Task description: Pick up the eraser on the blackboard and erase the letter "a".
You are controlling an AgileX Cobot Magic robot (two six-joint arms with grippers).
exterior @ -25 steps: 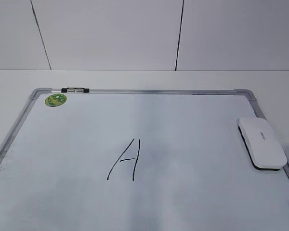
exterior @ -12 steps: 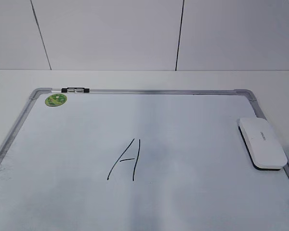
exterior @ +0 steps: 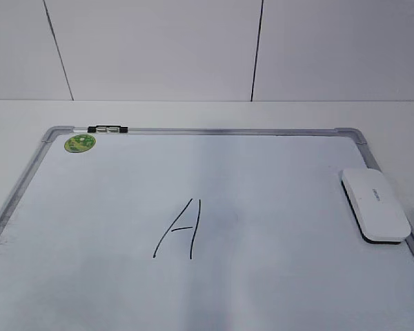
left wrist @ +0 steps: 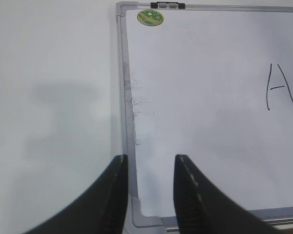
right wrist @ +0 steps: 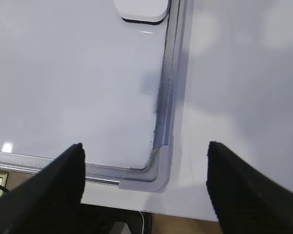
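Note:
The eraser [exterior: 375, 205], a flat white block with a black underside, lies on the right edge of the blackboard [exterior: 214, 130]. Its near end shows at the top of the right wrist view [right wrist: 140, 9]. A tall angular capital "A" [exterior: 181, 229] is drawn mid-board and shows in the left wrist view [left wrist: 279, 87]. No small lowercase "a" is in view. My left gripper [left wrist: 150, 161] is open and empty above the board's near left corner. My right gripper [right wrist: 145, 148] is wide open and empty above the near right corner [right wrist: 156, 170], well short of the eraser. Neither gripper shows in the exterior view.
A small black-and-silver clip [exterior: 107, 129] sits on the board's far frame beside a round green sticker [exterior: 79, 143]; both show in the left wrist view, clip [left wrist: 168, 5] and sticker [left wrist: 150, 17]. White table surrounds the board. The table's front edge lies just below the right gripper.

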